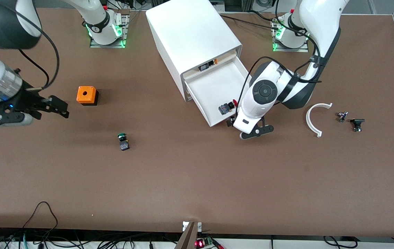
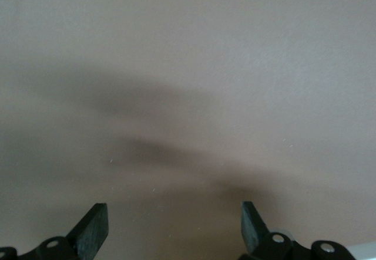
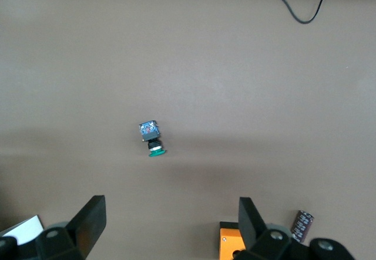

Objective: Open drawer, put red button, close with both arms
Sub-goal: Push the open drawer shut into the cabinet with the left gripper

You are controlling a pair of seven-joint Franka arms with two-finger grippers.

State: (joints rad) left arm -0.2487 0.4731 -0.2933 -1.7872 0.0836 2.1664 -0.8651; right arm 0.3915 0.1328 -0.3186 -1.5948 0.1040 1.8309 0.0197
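The drawer (image 1: 217,93) stands pulled out of the white cabinet (image 1: 191,34), and the red button (image 1: 227,107) already lies on its side inside it, close to the drawer's front lip near the lip's middle. What remains, by the look of it, is the closing push by both arms.

Nearest the camera, the left gripper (image 1: 256,132) hangs low over the bare table (image 1: 197,180) just in front of the drawer's front lip, its fingers (image 2: 94,230) spread wide and holding nothing. The button sits just inside the lip, near those fingers but apart from them, with the lip between.

Toward the right arm's end of the table, well apart from the drawer, the right gripper (image 1: 53,106) waits over the tabletop, equally wide open and empty, with the green-capped button (image 1: 123,141) and the orange box (image 1: 86,95) lying near it.

To close well, each gripper should probably meet the front lip flat, one toward each corner, and press evenly along the drawer's slanted line of travel so it slides straight without jamming. A slow push would likely keep the loose button from rolling.
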